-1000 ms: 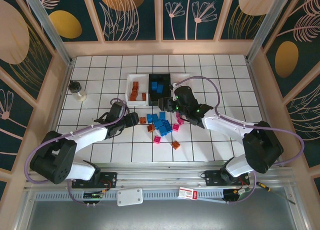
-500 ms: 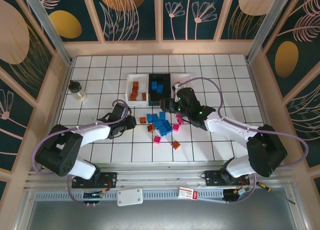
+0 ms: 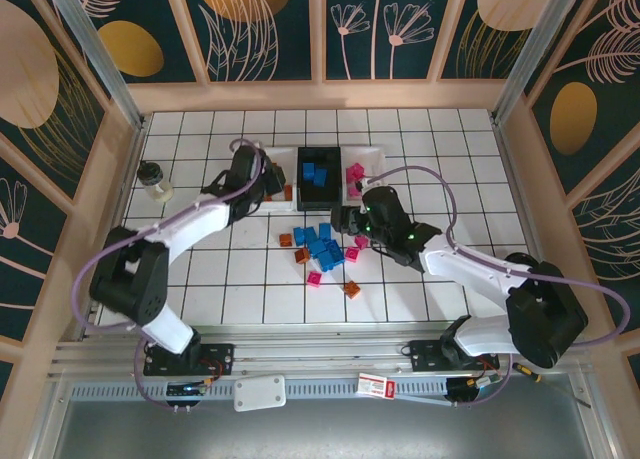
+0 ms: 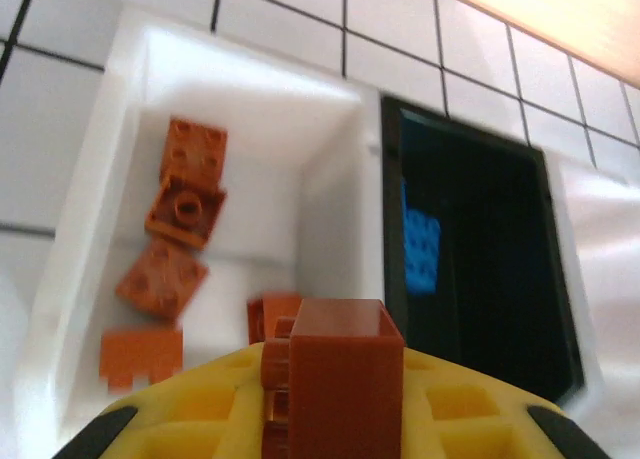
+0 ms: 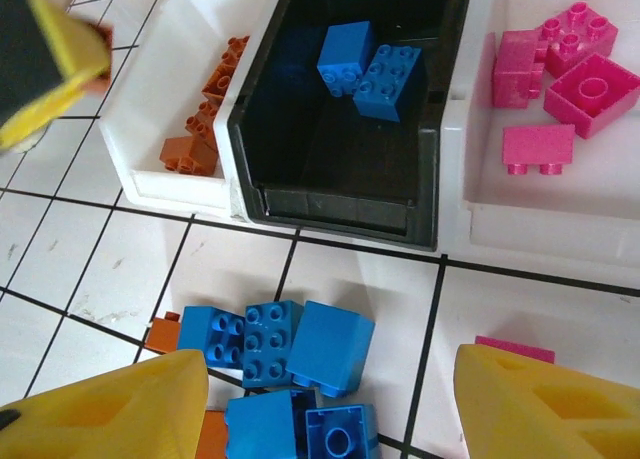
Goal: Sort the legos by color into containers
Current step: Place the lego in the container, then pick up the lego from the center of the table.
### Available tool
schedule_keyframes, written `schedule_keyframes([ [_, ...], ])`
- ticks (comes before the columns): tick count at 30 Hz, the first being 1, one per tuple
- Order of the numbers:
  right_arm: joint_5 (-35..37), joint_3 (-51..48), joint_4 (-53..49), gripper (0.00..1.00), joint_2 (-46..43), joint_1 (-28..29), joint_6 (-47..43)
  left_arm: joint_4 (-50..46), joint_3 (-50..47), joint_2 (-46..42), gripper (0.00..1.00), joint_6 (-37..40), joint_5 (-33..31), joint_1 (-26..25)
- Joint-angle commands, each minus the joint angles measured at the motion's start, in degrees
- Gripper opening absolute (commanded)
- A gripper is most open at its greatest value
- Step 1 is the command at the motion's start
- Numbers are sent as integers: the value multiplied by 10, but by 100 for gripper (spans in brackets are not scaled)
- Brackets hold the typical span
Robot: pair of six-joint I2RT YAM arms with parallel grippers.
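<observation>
While the left fingers [image 4: 190, 434] pinch an orange-brown brick [image 4: 340, 364] over the near end of the left white tray [image 4: 325, 184], where other orange bricks [image 4: 180, 214] lie, the right fingers [image 5: 110, 409] stand spread wide above blue bricks [image 5: 290, 344] on the counter [image 5: 90, 269], the black tray [image 5: 340, 217] just beyond.

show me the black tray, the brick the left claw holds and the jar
black tray [image 5: 340, 214], right wrist view, its near wall
orange brick [image 4: 340, 374], left wrist view, its front face
jar [image 3: 157, 187], top view, its clear body
</observation>
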Motion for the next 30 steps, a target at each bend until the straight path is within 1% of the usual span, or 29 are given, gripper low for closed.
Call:
schedule_keyframes([
  [1,5,-20,-8,67,-22,-4,10,-10,58,71,29,13,-9,19],
  [3,-7,-26,-11,67,-22,-4,9,-20,99,109,35,17,-6,19],
  [6,-22,-34,-12,67,-16,-2,9,-41,148,141,52,20,-5,20],
  [8,-25,-34,-11,67,-9,7,7,-40,157,130,66,21,4,21],
  [10,-22,-28,-7,67,2,21,5,-30,149,103,77,19,16,21],
  [11,-22,-23,-4,67,9,28,3,-27,142,86,82,19,22,20],
  [12,-22,-17,-2,67,18,35,2,-25,136,71,84,18,27,20],
  [15,-25,9,12,67,53,56,-4,-10,91,5,90,11,52,19],
  [19,-25,58,28,67,122,84,-12,17,-7,-94,98,-2,73,17],
  [24,-25,129,35,68,208,107,-30,33,-135,-205,98,-18,92,17],
  [30,4,204,0,65,297,112,-42,3,-237,-327,98,-26,72,17],
])
